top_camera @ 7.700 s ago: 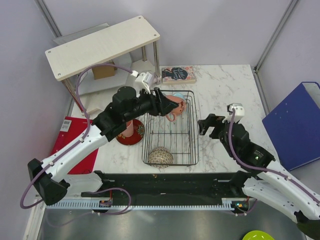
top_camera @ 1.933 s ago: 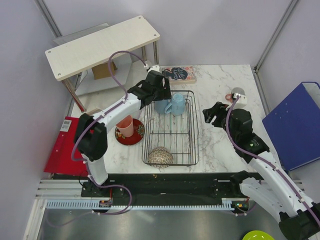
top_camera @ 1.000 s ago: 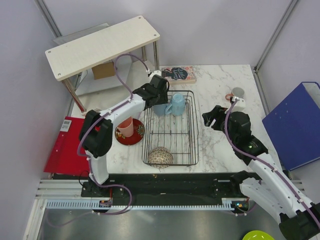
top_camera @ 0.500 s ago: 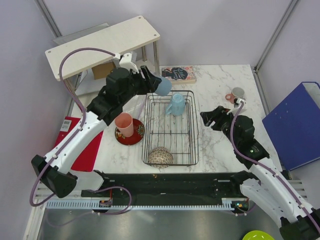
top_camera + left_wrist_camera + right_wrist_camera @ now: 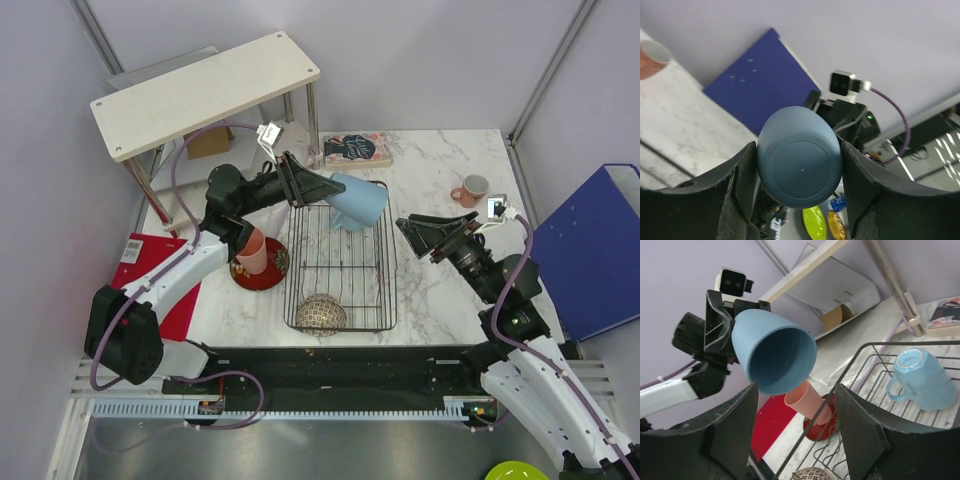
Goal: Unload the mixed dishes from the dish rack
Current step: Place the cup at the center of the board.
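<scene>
My left gripper is shut on a light blue mug and holds it sideways above the far end of the black wire dish rack, mouth to the right. The left wrist view shows the mug's base between the fingers. My right gripper is open and empty, right of the rack, facing that mug. A second light blue mug lies in the rack. The speckled bowl sits at the rack's near end. A salmon tumbler stands on the dark red plate left of the rack. A salmon mug stands on the table, far right.
A white wooden shelf stands at the back left with a cardboard box under it. A book lies behind the rack. A red folder lies at the left edge, a blue binder at the right.
My left gripper has lifted the light blue mug out of the rack and swung it right, mouth sideways. My right arm has risen and turned toward it. The salmon mug now stands on the table.
</scene>
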Robot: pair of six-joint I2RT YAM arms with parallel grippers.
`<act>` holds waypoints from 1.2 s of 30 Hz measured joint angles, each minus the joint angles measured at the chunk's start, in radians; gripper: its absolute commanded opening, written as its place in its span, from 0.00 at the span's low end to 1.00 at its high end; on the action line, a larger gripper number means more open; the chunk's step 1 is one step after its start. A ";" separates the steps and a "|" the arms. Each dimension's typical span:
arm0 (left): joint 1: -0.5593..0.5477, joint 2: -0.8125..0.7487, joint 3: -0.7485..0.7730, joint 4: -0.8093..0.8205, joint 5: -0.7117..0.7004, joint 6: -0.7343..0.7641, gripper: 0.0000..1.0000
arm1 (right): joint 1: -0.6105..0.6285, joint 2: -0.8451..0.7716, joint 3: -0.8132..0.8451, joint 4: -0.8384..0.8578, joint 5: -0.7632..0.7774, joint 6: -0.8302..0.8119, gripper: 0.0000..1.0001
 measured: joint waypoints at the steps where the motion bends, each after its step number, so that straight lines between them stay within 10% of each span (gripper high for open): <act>1: 0.000 0.012 -0.012 0.077 0.023 -0.048 0.02 | 0.000 0.003 -0.001 0.018 -0.010 0.009 0.69; 6: -0.001 0.065 -0.051 0.369 0.088 -0.233 0.02 | 0.000 0.050 -0.003 0.071 -0.049 0.034 0.68; 18: -0.048 0.071 -0.068 0.477 0.123 -0.296 0.02 | 0.002 0.238 -0.005 0.291 -0.137 0.134 0.66; 21: -0.055 0.074 -0.076 0.478 0.123 -0.296 0.02 | 0.002 0.264 -0.003 0.316 -0.158 0.147 0.52; 25: -0.062 0.082 -0.085 0.466 0.122 -0.290 0.02 | 0.005 0.282 0.017 0.323 -0.185 0.152 0.05; 28: -0.066 0.087 -0.083 0.421 0.114 -0.283 0.04 | 0.002 0.286 0.031 0.303 -0.200 0.134 0.00; 30: -0.067 0.087 -0.080 0.385 0.107 -0.274 0.14 | -0.003 0.290 0.033 0.284 -0.201 0.125 0.00; 34: -0.072 0.071 -0.079 0.294 0.105 -0.226 0.80 | -0.005 0.264 0.052 0.177 -0.187 0.088 0.00; 36: -0.079 0.042 -0.058 0.176 0.096 -0.123 0.89 | -0.005 0.233 0.081 0.080 -0.174 0.043 0.00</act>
